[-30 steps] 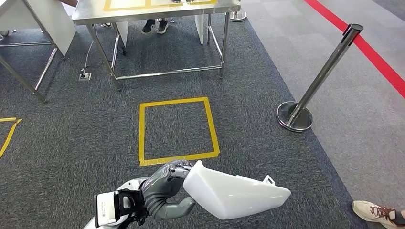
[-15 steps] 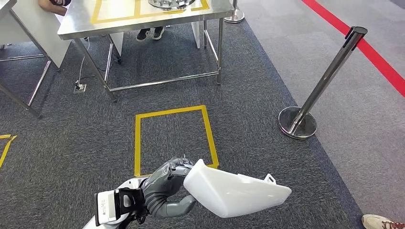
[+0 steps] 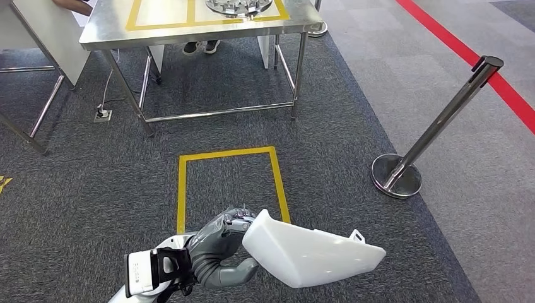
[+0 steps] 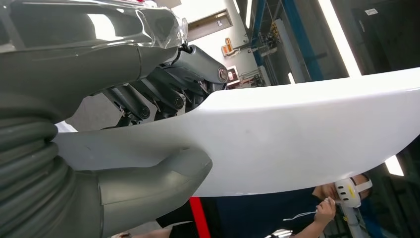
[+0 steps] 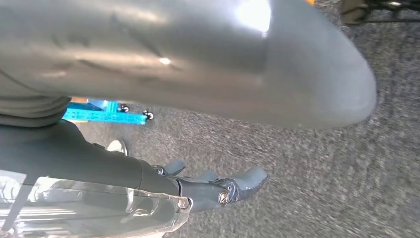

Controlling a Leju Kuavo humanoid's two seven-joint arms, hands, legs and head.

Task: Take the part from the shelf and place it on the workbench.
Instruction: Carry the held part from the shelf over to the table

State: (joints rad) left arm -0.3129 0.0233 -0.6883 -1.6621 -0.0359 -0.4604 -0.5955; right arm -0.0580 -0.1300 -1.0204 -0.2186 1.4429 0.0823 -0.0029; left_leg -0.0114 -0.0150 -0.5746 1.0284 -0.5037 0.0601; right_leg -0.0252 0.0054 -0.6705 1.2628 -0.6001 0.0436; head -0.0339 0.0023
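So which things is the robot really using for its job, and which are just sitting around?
For the job:
- white part, held by the left robot hand
- steel workbench ahead, where it goes

Just around:
- yellow tape square on the carpet
- barrier post
- round metal piece on the workbench
- right robot hand, holding nothing

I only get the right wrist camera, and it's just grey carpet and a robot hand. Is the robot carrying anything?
Observer: Yes. The left hand holds a white part by one end, above the carpet.
Operator: Where's the table for it?
Observer: A steel workbench stands ahead, beyond a yellow taped square on the floor.
Operator: Is something on it already?
Observer: A round metal object lies at its far side.
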